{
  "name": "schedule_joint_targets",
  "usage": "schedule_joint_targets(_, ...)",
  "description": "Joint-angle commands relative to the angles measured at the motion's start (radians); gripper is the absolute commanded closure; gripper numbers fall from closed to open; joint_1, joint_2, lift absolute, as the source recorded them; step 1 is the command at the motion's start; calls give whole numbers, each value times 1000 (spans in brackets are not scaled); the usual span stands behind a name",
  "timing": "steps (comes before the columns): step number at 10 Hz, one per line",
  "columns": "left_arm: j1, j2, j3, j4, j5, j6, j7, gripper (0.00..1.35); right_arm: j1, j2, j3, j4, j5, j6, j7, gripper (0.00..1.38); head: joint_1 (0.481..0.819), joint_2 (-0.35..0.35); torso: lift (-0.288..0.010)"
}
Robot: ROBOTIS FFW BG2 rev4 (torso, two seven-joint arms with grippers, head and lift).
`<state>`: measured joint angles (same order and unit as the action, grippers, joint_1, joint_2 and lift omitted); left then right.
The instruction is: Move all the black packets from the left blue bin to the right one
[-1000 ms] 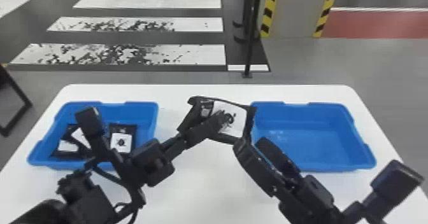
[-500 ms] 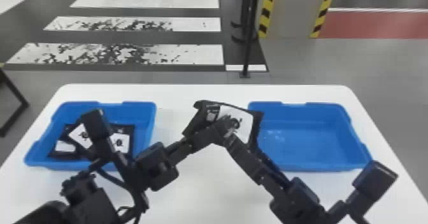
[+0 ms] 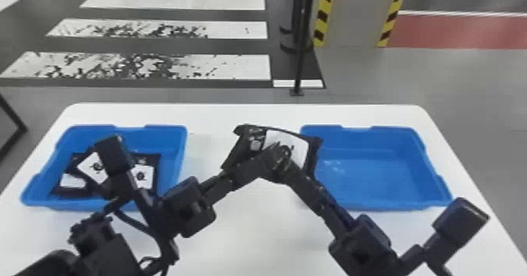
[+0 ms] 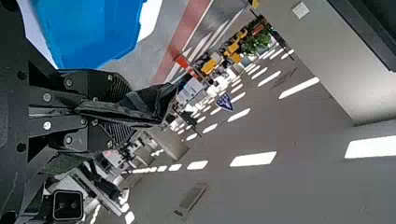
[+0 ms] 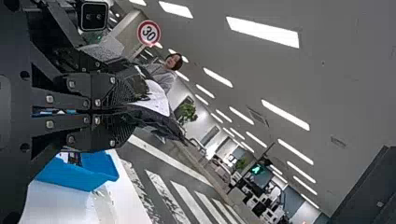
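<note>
So from where I'm standing, a white table (image 3: pixel 243 236) is taking up the lower half of the frame, with the left blue bin (image 3: pixel 172 142) sitting at left and the right blue bin (image 3: pixel 376 173) sitting over at right. White crosswalk stripes (image 3: pixel 219 65) are running along the floor across the upper left, and a pillar (image 3: pixel 349 16) with yellow-and-black edging is standing upper right of centre, a thin black pole (image 3: pixel 301 48) just beside it.

The right wrist view is picking up a round red-rimmed sign (image 5: pixel 149 33) and a glowing green light (image 5: pixel 256 170), while the left wrist view is catching a leafy plant (image 4: pixel 257 42) and some yellow bits of furniture.

As for the hands, the left gripper (image 3: pixel 270 159) and the right gripper (image 3: pixel 287 168) are meeting near mid-frame, and both are clamping the same black packet (image 3: pixel 290 138), fingers pinching in on it. It's hanging between the bins, tilted, white label showing, while more black packets (image 3: pixel 143 175) are lying in the left bin
</note>
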<state>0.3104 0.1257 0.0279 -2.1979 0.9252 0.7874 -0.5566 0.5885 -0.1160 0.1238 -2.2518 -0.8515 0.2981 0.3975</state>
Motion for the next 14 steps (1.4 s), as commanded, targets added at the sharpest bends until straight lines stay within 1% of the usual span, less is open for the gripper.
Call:
schedule_joint_targets(1, 6, 0, 0, 0, 14, -22, 9, 1065, 1, 1, 0, 0, 4, -4, 0, 1280, 695, -32, -140)
schedule_joint_targets(2, 18, -11, 20, 0, 20, -36, 21, 579, -2, 1, 0, 0, 2, -4, -3, 1280, 695, -32, -140)
schedule_joint_targets(3, 33, -20, 42, 0, 22, -68, 27, 208, -4, 1, -4, 5, 2, -4, -11, 1280, 695, -26, -140)
schedule_joint_targets(4, 45, -24, 62, 0, 36, -76, 27, 76, -14, 1, -26, 24, 12, -4, -25, 1280, 695, -11, -140)
schedule_joint_targets(5, 55, -23, 72, -2, 40, -76, 27, 142, -41, 1, -68, 69, 54, -4, -29, 1280, 695, -2, -140)
schedule_joint_targets(6, 72, -23, 80, -17, 40, -76, 27, 171, -90, -1, -122, 132, 122, -4, -29, 1280, 695, -5, -140)
schedule_joint_targets(7, 92, -26, 90, -29, 40, -76, 27, 171, -144, -7, -160, 201, 168, -4, -31, 1280, 695, -28, -140)
schedule_joint_targets(8, 114, -32, 110, -39, 40, -76, 27, 171, -215, -24, -184, 287, 221, -4, -32, 1280, 695, -67, -140)
schedule_joint_targets(9, 126, -31, 120, -42, 40, -63, 27, 171, -284, -42, -202, 371, 281, -1, -37, 1280, 695, -97, -140)
schedule_joint_targets(10, 134, -29, 128, -47, 42, -63, 27, 171, -338, -53, -224, 444, 329, 6, -49, 1280, 695, -122, -140)
schedule_joint_targets(11, 141, -32, 138, -52, 42, -63, 27, 171, -385, -56, -257, 498, 399, 23, -57, 1280, 695, -134, -140)
schedule_joint_targets(12, 146, -35, 144, -54, 42, -63, 27, 171, -422, -59, -279, 540, 455, 28, -62, 1268, 695, -161, -140)
schedule_joint_targets(13, 153, -37, 150, -56, 42, -63, 27, 171, -444, -64, -289, 550, 505, 36, -74, 1217, 695, -188, -140)
schedule_joint_targets(14, 158, -38, 160, -61, 42, -66, 27, 171, -446, -62, -289, 542, 523, 41, -88, 999, 695, -212, -140)
